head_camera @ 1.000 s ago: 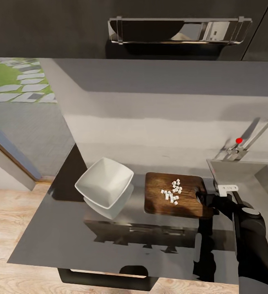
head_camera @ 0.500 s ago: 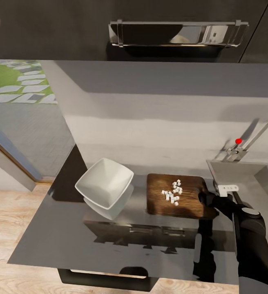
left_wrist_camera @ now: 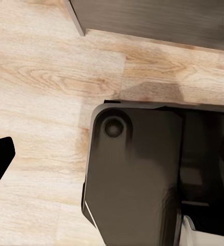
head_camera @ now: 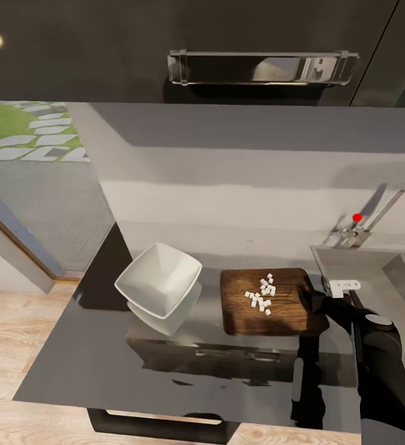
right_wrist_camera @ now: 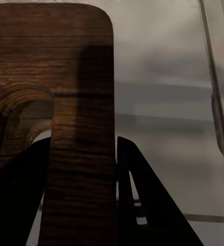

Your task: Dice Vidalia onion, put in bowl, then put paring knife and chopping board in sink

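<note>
Since a second ago the head camera has tipped, so the whole scene sits lower and the cabinet handle rides further down the picture; the chopping board's outline is also slightly turned, which may be a nudge from the arm or just the camera's own shift.

Furthest left on the tabletop (head_camera: pixel 73 346) stands the bowl (head_camera: pixel 159 279), white and empty, tilted a little, just beside the chopping board (head_camera: pixel 270 303) but apart from it. A cluster of diced onion (head_camera: pixel 261 294) lies on the middle of the board. At the board's right end, the right pincer (head_camera: pixel 310 301) is clenched on that end near the handle slot; in the right wrist view its dark fingers (right_wrist_camera: pixel 142 205) straddle the wood (right_wrist_camera: pixel 81 128). Past it lies the sink (head_camera: pixel 375 266) with its tap and red knob (head_camera: pixel 357 217).

By my reading, the dicing is done and moving the onion to the bowl is in hand. Next likely comes lifting the board's right end and tipping it toward the bowl, slowly, so cubes slide in, not onto the tabletop.

Nothing stands between board and bowl. The left pincer's state I cannot tell; its wrist camera shows wooden floor (left_wrist_camera: pixel 40 66) and a dark robot part.
</note>
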Tool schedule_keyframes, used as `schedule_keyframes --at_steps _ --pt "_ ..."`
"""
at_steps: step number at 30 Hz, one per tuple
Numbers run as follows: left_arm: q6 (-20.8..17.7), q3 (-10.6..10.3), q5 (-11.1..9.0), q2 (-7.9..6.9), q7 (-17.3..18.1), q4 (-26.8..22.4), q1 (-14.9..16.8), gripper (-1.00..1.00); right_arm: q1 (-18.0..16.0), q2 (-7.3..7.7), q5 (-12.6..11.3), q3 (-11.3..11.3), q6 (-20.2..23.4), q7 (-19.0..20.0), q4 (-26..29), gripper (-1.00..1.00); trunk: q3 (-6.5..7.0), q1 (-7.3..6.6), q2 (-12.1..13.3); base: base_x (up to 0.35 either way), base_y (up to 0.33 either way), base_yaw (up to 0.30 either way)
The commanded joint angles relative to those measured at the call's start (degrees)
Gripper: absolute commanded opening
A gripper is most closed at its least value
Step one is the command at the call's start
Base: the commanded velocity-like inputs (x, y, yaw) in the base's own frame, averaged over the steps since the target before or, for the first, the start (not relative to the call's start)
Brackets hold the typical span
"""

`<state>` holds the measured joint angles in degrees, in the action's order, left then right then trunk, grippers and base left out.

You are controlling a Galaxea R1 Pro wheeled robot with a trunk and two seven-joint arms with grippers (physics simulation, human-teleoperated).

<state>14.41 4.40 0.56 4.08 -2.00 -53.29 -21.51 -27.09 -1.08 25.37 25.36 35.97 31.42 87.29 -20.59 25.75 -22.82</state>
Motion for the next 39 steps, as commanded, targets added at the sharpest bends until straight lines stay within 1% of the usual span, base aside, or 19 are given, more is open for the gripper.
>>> schedule_keyframes --at_steps 1,31,39 --pt "0.1 0.1 0.1 0.03 -0.1 -0.1 0.0 1.0 -0.1 -0.06 0.5 0.1 0.1 0.6 0.1 -1.0 0.01 0.04 -0.1 0.0 0.0 0.0" --pt "0.1 0.0 0.1 0.02 -0.1 -0.1 0.0 1.0 -0.1 -0.06 0.5 0.1 0.1 0.6 0.1 -1.0 2.72 0.04 -0.1 0.0 0.0 0.0" --pt "0.1 0.0 0.1 0.0 -0.1 -0.1 0.0 1.0 -0.1 -0.06 0.5 0.1 0.1 0.6 0.2 -1.0 3.44 0.04 -0.1 0.0 0.063 0.0"
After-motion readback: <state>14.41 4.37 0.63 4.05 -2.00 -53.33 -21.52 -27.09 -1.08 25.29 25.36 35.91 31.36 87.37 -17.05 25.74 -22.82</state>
